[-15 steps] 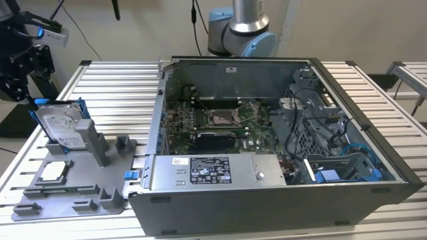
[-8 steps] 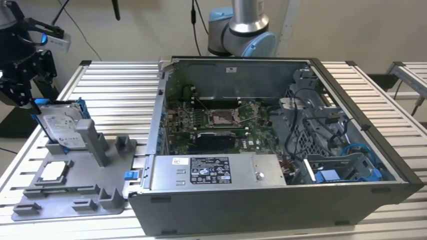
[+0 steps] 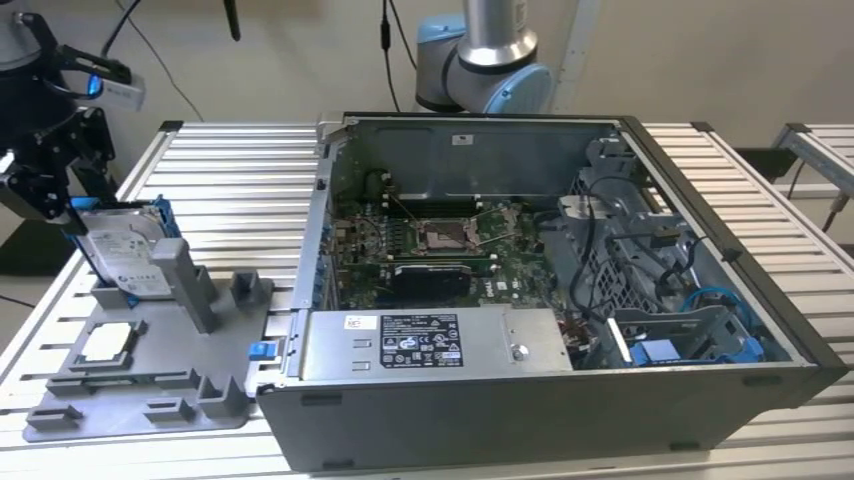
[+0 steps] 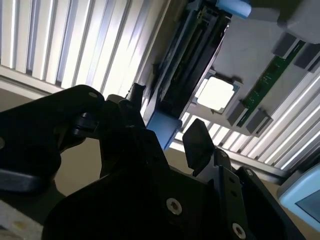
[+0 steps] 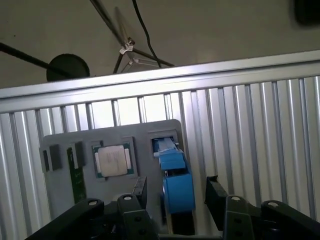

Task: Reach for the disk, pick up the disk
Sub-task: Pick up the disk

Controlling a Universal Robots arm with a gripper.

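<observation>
Silver-grey metal disk in a blue plastic frame (image 3: 123,255) stands on edge in the grey slotted holder (image 3: 140,395), at nine o'clock from the open black computer case (image 3: 534,410) in the exterior view. The black gripper (image 5: 176,190) straddles its upper edge, spread wide and gripping nothing, with gaps on both sides.

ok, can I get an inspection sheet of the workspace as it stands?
Surface: slatted metal table with a grey fixture on it.
Job's things: disk stands upright in the fixture, blue frame on.
Clutter: chip and memory stick in the fixture; open PC case beside it.
Grippers: gripper open, fingers either side of the disk's top, gaps showing.
Cables: blue cable inside the case; black leads hanging behind.
Surroundings: arm joint behind the case, pale wall.
</observation>
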